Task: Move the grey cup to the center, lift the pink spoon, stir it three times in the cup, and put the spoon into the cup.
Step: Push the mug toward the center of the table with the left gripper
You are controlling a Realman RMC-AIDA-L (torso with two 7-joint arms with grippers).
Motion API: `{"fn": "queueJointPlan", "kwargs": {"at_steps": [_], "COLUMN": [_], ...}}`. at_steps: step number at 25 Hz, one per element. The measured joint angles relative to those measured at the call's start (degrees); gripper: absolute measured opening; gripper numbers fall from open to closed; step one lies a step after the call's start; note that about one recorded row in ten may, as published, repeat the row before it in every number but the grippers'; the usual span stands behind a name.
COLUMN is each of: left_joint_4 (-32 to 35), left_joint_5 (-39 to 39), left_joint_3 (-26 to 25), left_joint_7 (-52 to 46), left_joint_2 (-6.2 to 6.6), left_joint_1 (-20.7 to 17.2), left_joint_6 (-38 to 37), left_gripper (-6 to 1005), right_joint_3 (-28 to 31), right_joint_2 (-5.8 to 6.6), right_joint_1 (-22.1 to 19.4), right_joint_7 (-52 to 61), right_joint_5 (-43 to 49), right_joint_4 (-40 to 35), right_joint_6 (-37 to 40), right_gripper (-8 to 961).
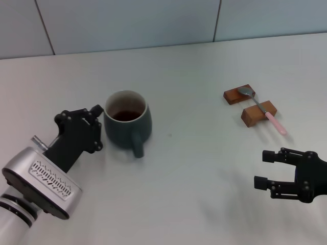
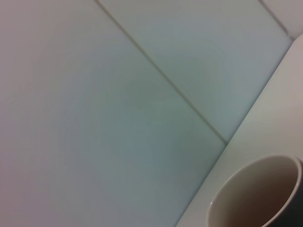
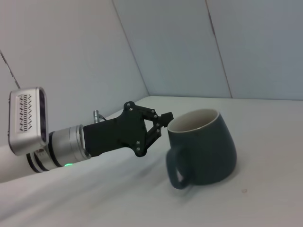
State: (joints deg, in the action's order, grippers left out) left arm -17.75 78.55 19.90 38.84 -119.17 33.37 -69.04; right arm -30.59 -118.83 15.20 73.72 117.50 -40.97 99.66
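The grey cup stands left of the table's middle with dark liquid inside and its handle toward me. It also shows in the right wrist view, and its rim shows in the left wrist view. My left gripper is right against the cup's left side and holds nothing; its fingers are closed. It also shows in the right wrist view. The pink spoon lies across two wooden blocks at the far right. My right gripper is open and empty at the front right, well short of the spoon.
The two brown wooden blocks bear the spoon, with its metal bowl on the farther one. A tiled wall rises behind the white table.
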Motion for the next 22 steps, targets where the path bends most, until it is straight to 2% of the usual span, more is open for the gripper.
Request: {"fn": "queueJointPlan", "kwargs": {"at_steps": [7, 19, 22], "left_joint_4": [-2.33, -4.51, -5.42], "left_joint_5": [6.78, 12.55, 16.29], "left_joint_3": [-3.86, -4.95, -7.48], "left_joint_7": [0.01, -0.48, -0.57], "left_joint_2": [-0.01, -0.01, -0.01], "left_joint_1": [0.42, 1.28, 1.62], "left_joint_6": [0.55, 1.12, 2.64], "left_gripper": [-2, -2, -2], "right_joint_3": [0.00, 0.00, 0.01], "right_joint_2": [0.00, -0.09, -0.09], "right_joint_1": [0.01, 0.10, 0.09], "right_joint_7": [0.42, 0.46, 0.47], "right_joint_5": [0.00, 0.04, 0.07], "right_joint_4": [-0.19, -0.02, -0.11], "right_joint_6": [0.00, 0.04, 0.18], "right_gripper": [824, 823, 823]}}
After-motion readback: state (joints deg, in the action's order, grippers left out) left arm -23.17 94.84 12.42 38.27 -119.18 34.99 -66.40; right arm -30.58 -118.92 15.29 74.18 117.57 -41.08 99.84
